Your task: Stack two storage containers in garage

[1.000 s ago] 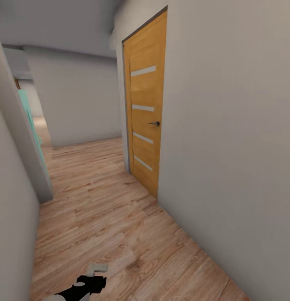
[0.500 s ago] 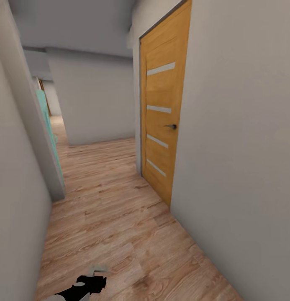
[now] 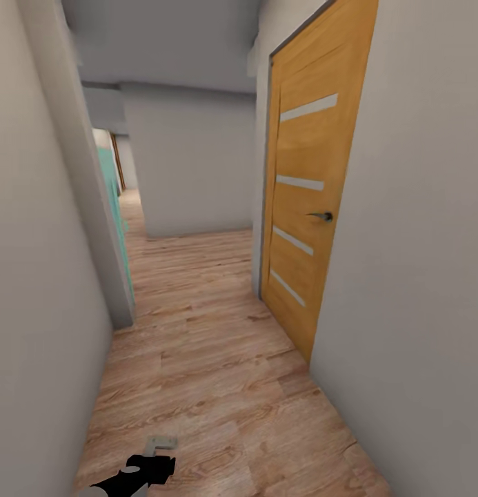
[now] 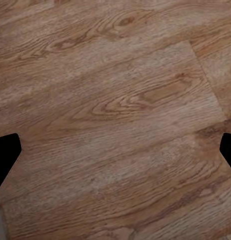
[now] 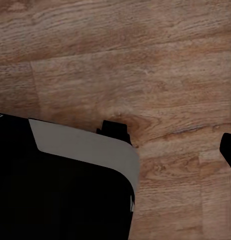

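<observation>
Low at the near edge of the head view, the left arm's black and grey end (image 3: 145,466) hangs over a light wood-plank floor (image 3: 218,386) with nothing between its parts. From the left wrist view the left gripper (image 4: 115,150) has its two black fingertips (image 4: 5,155) at opposite edges of the frame, spread wide over bare planks, holding nothing. From the right wrist view the right gripper (image 5: 170,135) has one short black fingertip (image 5: 114,129) at the frame's right edge, with only wood grain beside it; the other is lost against a large black and grey rounded body panel of the robot (image 5: 65,180).

Beyond the arm, the plank floor runs forward along a narrow corridor between plain pale grey walls (image 3: 32,276). On the right side stands a closed honey-coloured wooden door (image 3: 314,200) with four slanted pale strips and a small dark lever handle (image 3: 321,216). On the left, past a grey wall edge, a turquoise panel (image 3: 113,200) shows along the passage. Farther on, a pale grey wall block (image 3: 190,166) faces the corridor, and the floor turns past it on the left toward a brightly lit opening. Neither red-orange storage container can be seen at this spot in the corridor.
</observation>
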Available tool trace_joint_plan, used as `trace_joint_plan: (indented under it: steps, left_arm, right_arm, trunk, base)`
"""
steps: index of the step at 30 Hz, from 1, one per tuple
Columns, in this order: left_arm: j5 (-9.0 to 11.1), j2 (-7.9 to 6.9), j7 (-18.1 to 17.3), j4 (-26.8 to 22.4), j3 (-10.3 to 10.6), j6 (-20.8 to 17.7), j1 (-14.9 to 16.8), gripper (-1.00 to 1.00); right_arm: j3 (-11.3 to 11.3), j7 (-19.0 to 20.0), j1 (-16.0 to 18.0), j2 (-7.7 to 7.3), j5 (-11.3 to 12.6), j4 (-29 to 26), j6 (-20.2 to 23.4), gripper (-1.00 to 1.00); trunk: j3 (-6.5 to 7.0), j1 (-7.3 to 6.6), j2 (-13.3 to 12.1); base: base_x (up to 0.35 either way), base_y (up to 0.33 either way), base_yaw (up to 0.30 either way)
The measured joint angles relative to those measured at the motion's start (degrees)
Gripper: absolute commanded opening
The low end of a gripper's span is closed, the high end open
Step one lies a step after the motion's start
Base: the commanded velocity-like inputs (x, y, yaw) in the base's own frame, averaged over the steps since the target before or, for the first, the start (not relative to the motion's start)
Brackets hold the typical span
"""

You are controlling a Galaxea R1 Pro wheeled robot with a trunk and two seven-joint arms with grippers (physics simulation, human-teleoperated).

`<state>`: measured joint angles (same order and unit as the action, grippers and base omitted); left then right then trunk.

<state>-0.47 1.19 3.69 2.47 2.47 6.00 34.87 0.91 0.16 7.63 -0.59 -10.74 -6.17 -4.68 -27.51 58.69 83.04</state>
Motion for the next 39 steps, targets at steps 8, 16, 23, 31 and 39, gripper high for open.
trace_joint_plan:
  steps: [8,16,23,31,39]
  left_arm:
    - [0.0,0.00,0.0,0.0,0.0,0.0,0.0,1.00]
    - [0.0,0.00,0.0,0.0,0.0,0.0,0.0,1.00]
    - [0.0,0.00,0.0,0.0,0.0,0.0,0.0,1.00]
    - [0.0,0.00,0.0,0.0,0.0,0.0,0.0,1.00]
    - [0.0,0.01,-0.1,0.0,0.0,0.0,0.0,1.00]
  right_arm:
    - [0.0,0.0,0.0,0.00,0.0,0.0,0.0,1.00]
    - [0.0,0.0,0.0,-0.12,0.0,0.0,0.0,1.00]
    - [0.0,0.0,0.0,-0.09,-0.1,0.0,0.0,1.00]
    - [0.0,0.0,0.0,-0.09,-0.1,0.0,0.0,1.00]
    - [0.0,0.0,0.0,-0.17,-0.1,0.0,0.0,1.00]
  trunk:
    - [0.00,0.00,0.0]
    - [0.00,0.00,0.0]
    - [0.00,0.00,0.0]
    - [0.00,0.00,0.0]
    - [0.00,0.00,0.0]
  base:
    - [0.338,-0.073,0.291]
    - [0.338,-0.073,0.291]
    - [0.338,-0.073,0.291]
    - [0.338,-0.073,0.291]
    - [0.338,-0.074,0.164]
